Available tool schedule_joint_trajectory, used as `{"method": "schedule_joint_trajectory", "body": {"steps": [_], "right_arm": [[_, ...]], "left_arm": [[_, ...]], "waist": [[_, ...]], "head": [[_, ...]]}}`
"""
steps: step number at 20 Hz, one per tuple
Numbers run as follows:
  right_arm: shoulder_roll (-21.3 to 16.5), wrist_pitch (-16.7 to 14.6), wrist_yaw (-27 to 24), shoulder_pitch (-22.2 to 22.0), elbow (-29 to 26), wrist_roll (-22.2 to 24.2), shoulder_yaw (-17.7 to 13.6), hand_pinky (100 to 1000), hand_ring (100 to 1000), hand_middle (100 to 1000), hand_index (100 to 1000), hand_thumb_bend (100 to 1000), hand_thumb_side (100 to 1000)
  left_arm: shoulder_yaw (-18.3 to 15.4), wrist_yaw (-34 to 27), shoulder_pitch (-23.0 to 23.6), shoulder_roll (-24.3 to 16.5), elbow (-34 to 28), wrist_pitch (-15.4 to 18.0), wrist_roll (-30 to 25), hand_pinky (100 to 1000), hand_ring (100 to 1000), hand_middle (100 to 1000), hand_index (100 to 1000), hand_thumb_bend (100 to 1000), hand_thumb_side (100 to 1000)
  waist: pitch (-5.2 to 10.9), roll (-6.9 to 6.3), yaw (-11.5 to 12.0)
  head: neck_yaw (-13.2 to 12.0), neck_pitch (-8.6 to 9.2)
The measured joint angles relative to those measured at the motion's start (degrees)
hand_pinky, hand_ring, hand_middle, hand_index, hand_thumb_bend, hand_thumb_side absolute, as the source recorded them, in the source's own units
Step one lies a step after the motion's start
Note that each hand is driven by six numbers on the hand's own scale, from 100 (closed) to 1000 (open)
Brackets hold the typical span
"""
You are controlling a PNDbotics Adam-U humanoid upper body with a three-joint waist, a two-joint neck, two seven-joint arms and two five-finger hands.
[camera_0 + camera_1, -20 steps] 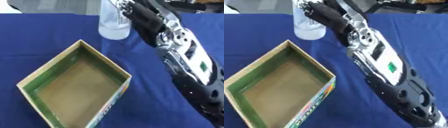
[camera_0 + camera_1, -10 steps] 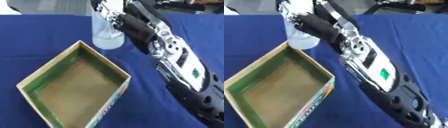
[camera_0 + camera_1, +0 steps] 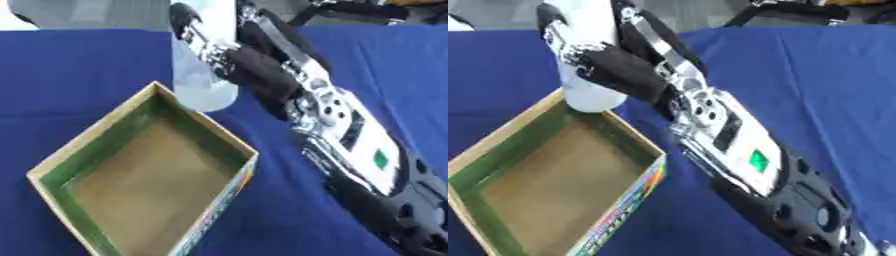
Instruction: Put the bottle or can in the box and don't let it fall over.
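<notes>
**Right eye view: bottle held over the box's far corner**

Right eye view gives me the clearest look at my right hand [image 3: 610, 67]: its dark fingers and thumb are curled round the pale, translucent bottle [image 3: 588, 95], clamped on its body. The bottle stands upright in that grasp, its rounded base hanging at the far corner of the box [image 3: 645, 172], overlapping the rim there. I cannot tell from either view whether the base touches the cardboard edge or floats just above it.

My left eye view shows the same grasp from a slightly different angle. There more of the bottle's body is visible to the left of my fingers, and its base sits just past the far corner, partly over the blue tablecloth [image 3: 79, 70] beyond the box. The right eye view hides more of the bottle behind my hand but shows the printed, coloured outer side of the box better.

The box lies open-topped on the cloth, turned like a diamond, with green inner walls and a brown floor. My right forearm runs from the lower right up to the bottle. My left hand shows in neither view.
</notes>
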State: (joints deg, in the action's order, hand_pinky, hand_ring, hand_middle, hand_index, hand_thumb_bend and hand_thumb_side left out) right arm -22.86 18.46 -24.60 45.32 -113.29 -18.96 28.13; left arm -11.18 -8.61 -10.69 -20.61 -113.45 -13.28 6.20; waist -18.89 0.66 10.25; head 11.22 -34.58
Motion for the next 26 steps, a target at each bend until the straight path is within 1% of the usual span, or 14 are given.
{"method": "schedule_joint_trajectory", "body": {"steps": [1,5,7,9,11,15,17,18,20,23,26], "right_arm": [[0.00,-0.60,-0.43,-0.01,0.00,-0.57,0.36,1000,1000,1000,644,100,470],[-0.02,-3.28,-1.89,-0.04,0.00,-2.79,1.70,1000,1000,1000,645,100,470],[-0.03,-4.55,-2.42,-0.26,0.00,-3.66,2.57,1000,1000,1000,645,100,470],[-0.03,-5.48,-2.69,-0.59,0.00,-4.44,3.37,1000,1000,1000,645,100,470],[-0.03,-6.11,-2.66,-0.72,0.00,-5.03,3.95,1000,1000,1000,653,100,470],[-0.03,-6.97,-1.72,-1.49,0.00,-6.22,4.59,1000,1000,1000,734,100,470],[-0.02,-7.29,-1.27,-1.88,0.00,-6.76,4.81,1000,1000,1000,830,100,470],[-0.02,-7.48,-0.91,-2.02,0.00,-6.74,5.02,1000,1000,1000,906,100,470],[-0.06,-8.26,0.14,-2.02,0.00,-6.02,5.43,1000,1000,1000,1000,100,470],[-0.38,-10.18,2.65,-2.03,0.00,-3.80,5.83,1000,1000,1000,1000,100,470],[-0.62,-11.08,7.78,-3.30,0.01,0.89,5.80,1000,1000,1000,1000,100,470]], "left_arm": [[-0.01,-0.07,0.00,0.00,0.00,-0.06,0.02,1000,1000,1000,929,456,149],[-0.05,-0.33,-0.14,-0.01,0.00,-0.23,0.00,1000,1000,1000,929,458,149],[-0.19,-0.35,-0.35,-0.02,0.00,-0.23,0.00,1000,1000,1000,929,458,149],[-0.33,-0.35,-0.40,-0.04,0.03,-0.22,-0.01,1000,1000,1000,929,456,149],[-0.34,-0.35,-0.40,-0.05,0.06,-0.15,-0.06,1000,1000,1000,929,456,148],[-0.37,-0.35,-0.33,-0.10,0.30,0.00,-0.15,1000,1000,1000,929,456,150],[-0.57,-0.35,0.04,-0.15,0.80,0.11,-0.06,1000,1000,1000,929,455,151],[-0.73,-0.35,0.15,-0.23,1.08,0.16,-0.01,1000,1000,1000,929,455,150],[-0.89,-0.37,0.21,-0.63,1.52,0.32,0.12,1000,1000,1000,929,453,149],[-1.14,-0.40,0.65,-0.65,2.04,0.44,0.22,1000,1000,1000,929,452,152],[-1.40,-0.40,0.81,-0.65,2.27,0.53,0.30,1000,1000,1000,929,451,153]], "waist": [[0.00,0.12,0.18],[-0.01,0.49,0.83],[-0.26,0.60,1.24],[-0.63,0.59,1.49],[-0.64,0.59,1.86],[-0.63,0.52,2.16],[-0.58,0.49,2.16],[-0.48,0.49,2.16],[-0.23,0.49,2.16],[0.00,0.50,2.07],[0.10,0.56,1.85]], "head": [[0.00,0.04],[0.03,0.80],[0.09,1.09],[0.29,1.43],[0.45,1.52],[0.52,1.54],[0.54,1.54],[0.54,1.54],[0.54,1.54],[0.54,1.52],[0.50,1.42]]}}
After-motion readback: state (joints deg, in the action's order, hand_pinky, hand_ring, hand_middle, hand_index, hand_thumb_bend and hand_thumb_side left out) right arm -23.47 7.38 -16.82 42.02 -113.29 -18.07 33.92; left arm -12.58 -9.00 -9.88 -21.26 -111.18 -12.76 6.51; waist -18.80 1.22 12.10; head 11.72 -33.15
